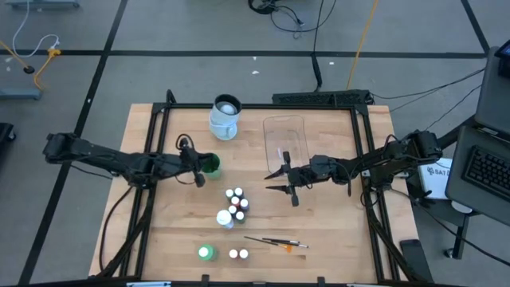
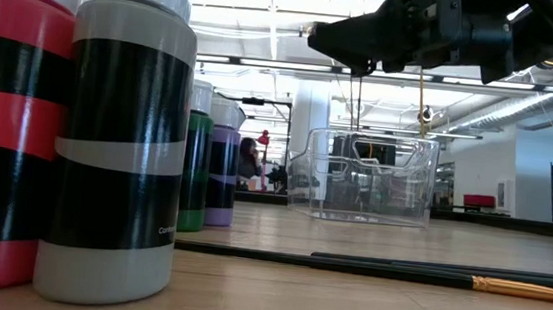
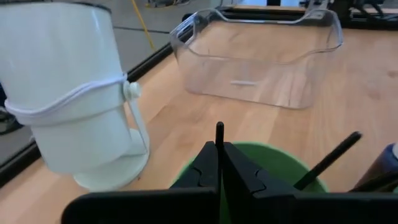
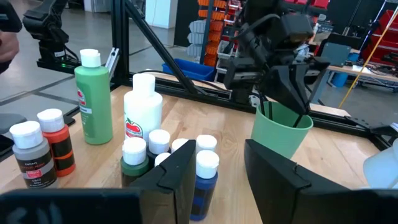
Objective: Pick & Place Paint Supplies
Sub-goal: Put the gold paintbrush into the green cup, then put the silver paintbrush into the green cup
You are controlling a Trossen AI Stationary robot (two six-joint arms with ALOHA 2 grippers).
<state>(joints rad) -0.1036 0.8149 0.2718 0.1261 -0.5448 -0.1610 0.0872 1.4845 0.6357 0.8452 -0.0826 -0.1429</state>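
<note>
My left gripper [image 1: 197, 169] hangs over a green cup [image 1: 211, 165], shut on a thin dark brush [image 3: 219, 132]. A second dark brush [image 3: 329, 158] leans in the cup. My right gripper [image 1: 276, 182] hovers open near the table's middle, right of the cup and beyond a cluster of tiny white-capped bottles [image 1: 234, 203]. Its wrist view shows a tall green bottle [image 4: 93, 102] and a tall white bottle [image 4: 143, 112] standing by that cluster. Two brushes [image 1: 275, 241] lie flat near the near edge. Red and grey bottles [image 2: 122, 142] stand close to the low camera. My left gripper pinches the brush's thin dark handle [image 3: 219, 140] between its two shut fingers, coming from the left and pointing nearly sideways. The handle's end sticks out past the fingers. The brush stands upright over the green cup [image 3: 280, 158]; its lower part is hidden by the fingers.
A white bucket with a wire handle [image 1: 225, 117] stands at the far edge, left of a clear plastic tray [image 1: 285, 139]. A black frame [image 1: 362, 159] borders the wooden table. Bare wood lies between the cluster and the right rail.
</note>
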